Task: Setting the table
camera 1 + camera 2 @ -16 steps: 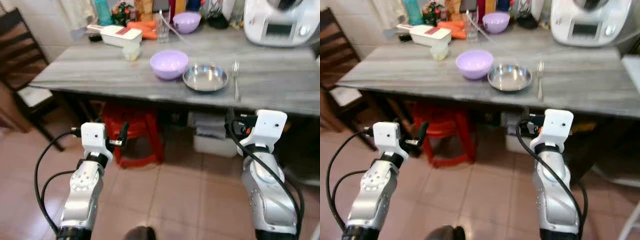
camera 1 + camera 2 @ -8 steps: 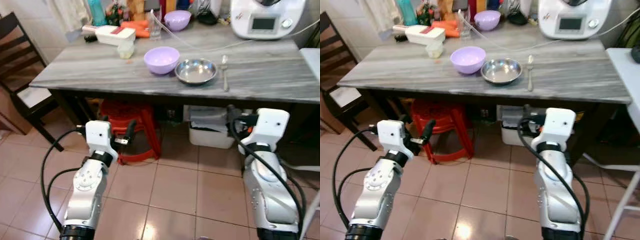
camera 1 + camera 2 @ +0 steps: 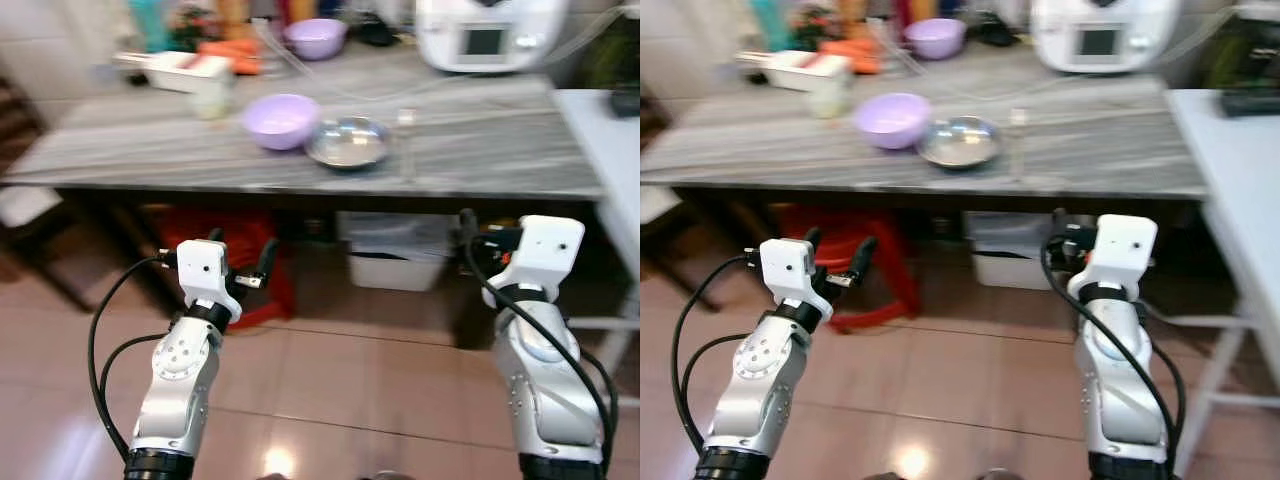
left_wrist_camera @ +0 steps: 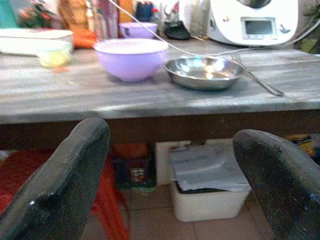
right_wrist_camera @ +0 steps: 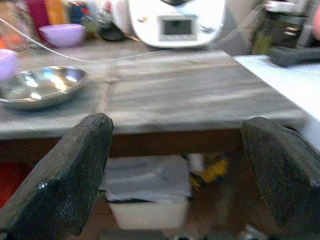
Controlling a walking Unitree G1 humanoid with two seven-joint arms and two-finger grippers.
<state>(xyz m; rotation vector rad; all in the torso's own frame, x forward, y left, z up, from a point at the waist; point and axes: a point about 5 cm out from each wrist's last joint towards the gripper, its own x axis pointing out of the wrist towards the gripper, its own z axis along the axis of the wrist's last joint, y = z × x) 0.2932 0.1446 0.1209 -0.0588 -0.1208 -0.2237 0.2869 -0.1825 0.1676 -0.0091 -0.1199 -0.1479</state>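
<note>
Left gripper (image 4: 170, 185) and right gripper (image 5: 180, 180) raised forward, fingers of both spread wide, empty.

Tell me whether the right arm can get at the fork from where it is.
Probably not yet. The right pincer hangs open higher than the table top, short of it, while the fork lies on top beside the steel dish. Nothing blocks the path, but the arm must reach forward and the robot step closer.

Grey streaked counter (image 3: 180, 150) with tableware.
Near front edge: lilac bowl (image 3: 281, 119) just beside steel dish (image 3: 348, 143), fork (image 4: 263, 83) alongside; at back, second lilac bowl (image 3: 315, 37), white appliance (image 3: 490, 32), white box (image 3: 172, 70).
</note>
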